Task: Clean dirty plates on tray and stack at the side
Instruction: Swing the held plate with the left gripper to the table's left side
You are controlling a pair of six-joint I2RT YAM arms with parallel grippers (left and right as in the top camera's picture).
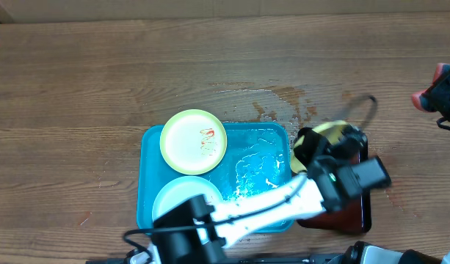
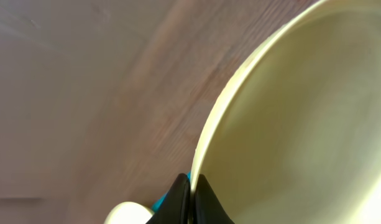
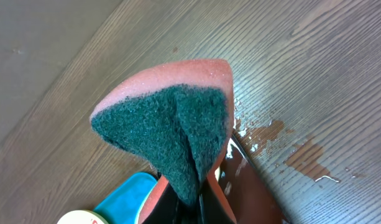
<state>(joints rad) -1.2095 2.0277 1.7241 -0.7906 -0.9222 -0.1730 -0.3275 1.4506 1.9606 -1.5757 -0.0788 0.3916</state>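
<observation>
The left pincer is clenching tight on the rim of a yellow-green plate, its two dark fingertips nipping the edge from either side, so that the plate's pale bowl is filling the space ahead of and above the tips. From overhead only a narrow yellow strip of this plate is showing, so it is standing steeply tilted in the grip. Directly beneath this pincer the dark red-brown tray is lying on the table. Back along the arm, to the pincer's left, the turquoise tray is sitting with water glistening on its floor. On its far-left part a second yellow-green plate is lying flat with a reddish smear on its white centre. Nearer the arm's base a pale blue-white plate is lying partly under the arm. Beyond the left pincer's tips a wet patch is spreading on the wood. The right pincer is hanging well apart to the right. It is squeezing a folded sponge, green scouring face outward and pink foam behind, which is sticking out past its tips above the wood.
</observation>
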